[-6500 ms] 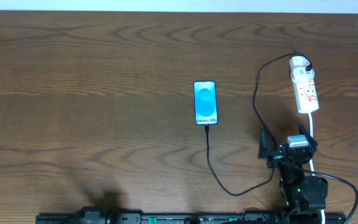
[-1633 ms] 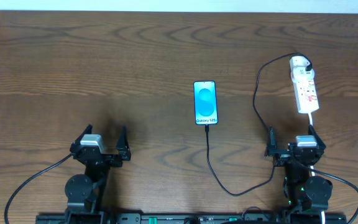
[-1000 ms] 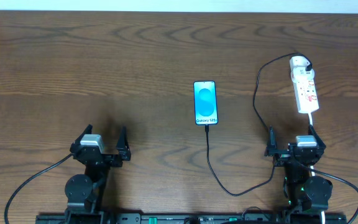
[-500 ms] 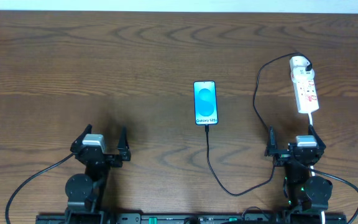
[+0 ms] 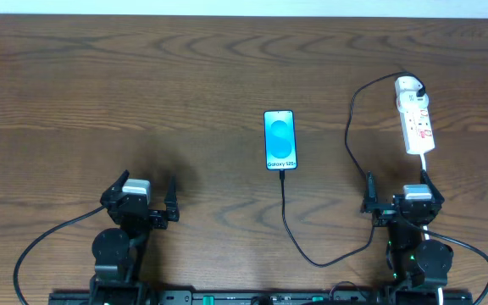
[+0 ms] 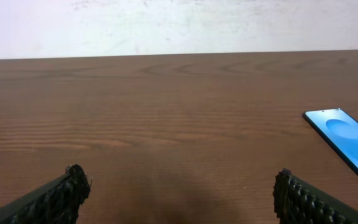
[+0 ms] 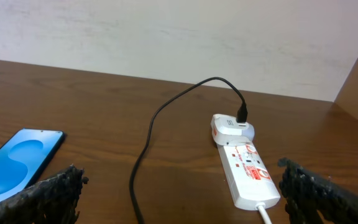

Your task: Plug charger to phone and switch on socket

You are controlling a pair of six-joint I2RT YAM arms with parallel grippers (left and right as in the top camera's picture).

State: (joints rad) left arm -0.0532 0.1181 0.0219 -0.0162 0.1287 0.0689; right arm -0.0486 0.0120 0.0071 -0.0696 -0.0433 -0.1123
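Observation:
The phone (image 5: 280,140) lies flat at the table's middle, its blue screen lit; it also shows in the left wrist view (image 6: 347,140) and the right wrist view (image 7: 17,162). The charger's black cable (image 5: 284,199) runs from the white adapter (image 5: 407,85) in the socket (image 5: 416,123), loops toward the front, and its tip meets the phone's near edge. The left gripper (image 5: 148,182) stands open over bare wood at the front left, nothing between its fingers (image 6: 73,186). The right gripper (image 5: 396,182) is open just in front of the socket (image 7: 247,174), holding nothing.
A thick white cord (image 5: 428,169) leaves the socket's near end and passes under the right arm. The black cable (image 7: 148,143) crosses the wood beside the right gripper's left finger. A pale wall (image 6: 179,25) backs the table's far edge.
The left gripper has turned a good way and come forward and down over the table. The right arm, phone, cable and socket have stayed put over the last second.

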